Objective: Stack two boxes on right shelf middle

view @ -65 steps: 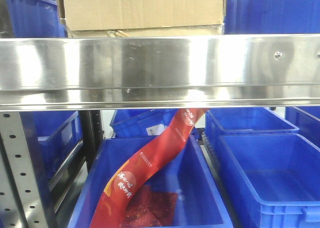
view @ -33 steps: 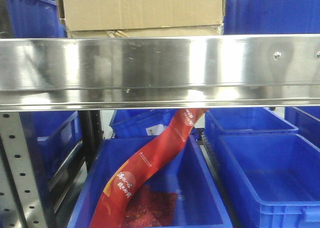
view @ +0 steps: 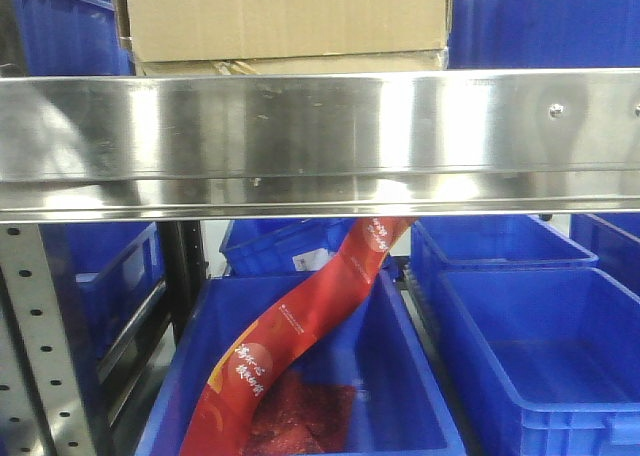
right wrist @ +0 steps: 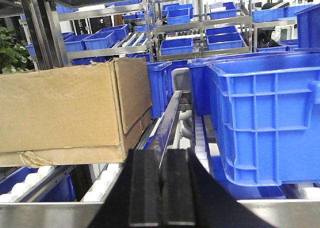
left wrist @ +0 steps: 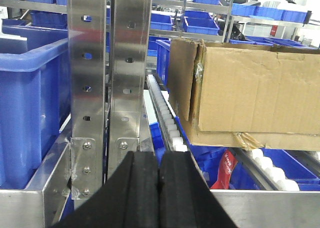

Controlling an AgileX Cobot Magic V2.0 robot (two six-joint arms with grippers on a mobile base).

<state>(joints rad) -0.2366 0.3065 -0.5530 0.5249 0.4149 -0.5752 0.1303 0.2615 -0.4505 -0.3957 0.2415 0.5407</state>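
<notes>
The tall box [view: 285, 14] sits on the flat box [view: 290, 63], both on the shelf [view: 320, 141] just behind its front rim; the rim hides the flat box's base, and the frame crops the tall box's top. The left gripper [left wrist: 159, 188] and right gripper [right wrist: 161, 188] are clenched on nothing.

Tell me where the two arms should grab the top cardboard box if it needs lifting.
Probably its two short end walls, one gripper pressing from the left, the other gripper from the right. The top box looks too wide for one jaw, and its end faces stand flat and exposed beside the bin.
</notes>
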